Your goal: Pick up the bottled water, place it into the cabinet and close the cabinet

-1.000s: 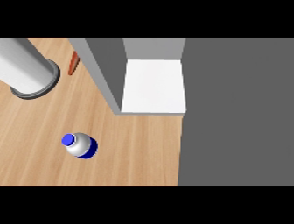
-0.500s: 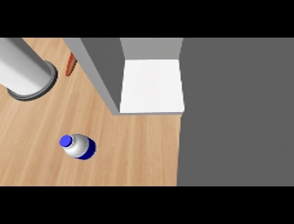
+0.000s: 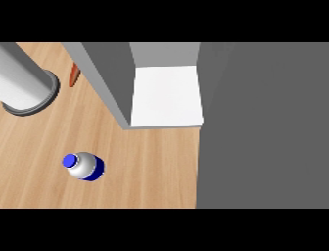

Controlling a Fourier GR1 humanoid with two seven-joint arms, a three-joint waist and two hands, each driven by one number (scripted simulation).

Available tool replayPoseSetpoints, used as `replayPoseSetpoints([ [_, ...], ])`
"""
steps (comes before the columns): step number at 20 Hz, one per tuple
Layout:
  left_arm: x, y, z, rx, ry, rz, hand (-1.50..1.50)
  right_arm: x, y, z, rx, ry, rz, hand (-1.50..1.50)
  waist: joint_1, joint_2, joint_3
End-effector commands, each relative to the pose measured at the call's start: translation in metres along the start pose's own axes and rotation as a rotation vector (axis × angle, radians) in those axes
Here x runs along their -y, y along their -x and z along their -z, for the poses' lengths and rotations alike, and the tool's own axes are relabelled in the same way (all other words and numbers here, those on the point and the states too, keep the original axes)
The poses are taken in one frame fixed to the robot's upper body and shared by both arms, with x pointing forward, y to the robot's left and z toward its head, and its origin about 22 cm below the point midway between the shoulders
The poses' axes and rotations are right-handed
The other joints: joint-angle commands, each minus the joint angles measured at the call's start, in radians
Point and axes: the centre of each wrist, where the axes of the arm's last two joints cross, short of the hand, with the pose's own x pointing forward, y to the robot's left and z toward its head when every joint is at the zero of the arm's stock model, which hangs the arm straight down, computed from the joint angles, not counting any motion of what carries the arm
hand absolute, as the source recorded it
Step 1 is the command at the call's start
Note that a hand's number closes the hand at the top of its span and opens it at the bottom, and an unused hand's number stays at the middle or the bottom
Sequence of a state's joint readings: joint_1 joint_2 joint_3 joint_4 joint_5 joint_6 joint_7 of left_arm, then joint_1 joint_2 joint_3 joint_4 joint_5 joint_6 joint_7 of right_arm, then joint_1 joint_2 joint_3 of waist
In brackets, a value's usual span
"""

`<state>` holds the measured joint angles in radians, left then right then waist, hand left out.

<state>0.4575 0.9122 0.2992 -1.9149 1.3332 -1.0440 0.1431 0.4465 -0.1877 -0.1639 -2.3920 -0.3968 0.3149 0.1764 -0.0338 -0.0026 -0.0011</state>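
The grey-white cylinder [image 3: 19, 78] is shifted slightly leftward; no fingers are seen, and the bottled water [image 3: 84, 165] is left untouched on the counter [image 3: 153, 166]

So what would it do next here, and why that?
Probably bring a hand down toward the bottled water. It stands alone and untouched on the wooden counter, blue cap up, and no hand shows in the head view. The cabinet beside it already stands open with its white floor bare, so grasping the bottle seems to come first.

Blue-capped silver bottled water [image 3: 85, 166] on a light wood-grain counter [image 3: 146, 166], beside a grey, white-floored cabinet [image 3: 166, 95]
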Motion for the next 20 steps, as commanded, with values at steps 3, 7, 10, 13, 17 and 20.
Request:
replayPoseSetpoints([
  [3, -0.021, 0.022, 0.013, -0.081, -0.028, 0.056, -1.5, -0.011, -0.03, -0.011, 0.084, -0.044, 0.126, -1.5, -0.005, 0.003, -0.001],
  [7, -0.028, 0.048, 0.028, -0.099, -0.019, 0.065, -1.5, -0.001, -0.033, -0.018, 0.086, -0.051, 0.102, -1.5, -0.009, 0.001, -0.001],
  [10, -0.043, 0.069, 0.04, -0.11, -0.025, 0.075, -1.5, -0.002, -0.029, -0.016, 0.07, -0.057, 0.117, -1.5, -0.007, 0.002, -0.002],
  [13, -0.056, 0.063, 0.068, -0.087, -0.02, 0.143, -1.5, -0.01, -0.033, -0.021, 0.073, -0.066, 0.122, -1.5, -0.016, 0.002, -0.002],
  [17, -0.065, 0.093, 0.079, -0.109, -0.017, 0.135, -1.5, -0.005, -0.032, -0.026, 0.097, -0.056, 0.12, -1.5, -0.015, 0.002, -0.002],
  [20, -0.065, 0.117, 0.087, -0.108, -0.023, 0.115, -1.5, -0.006, -0.027, -0.036, 0.086, -0.053, 0.125, -1.5, -0.015, 0.0, -0.002],
])
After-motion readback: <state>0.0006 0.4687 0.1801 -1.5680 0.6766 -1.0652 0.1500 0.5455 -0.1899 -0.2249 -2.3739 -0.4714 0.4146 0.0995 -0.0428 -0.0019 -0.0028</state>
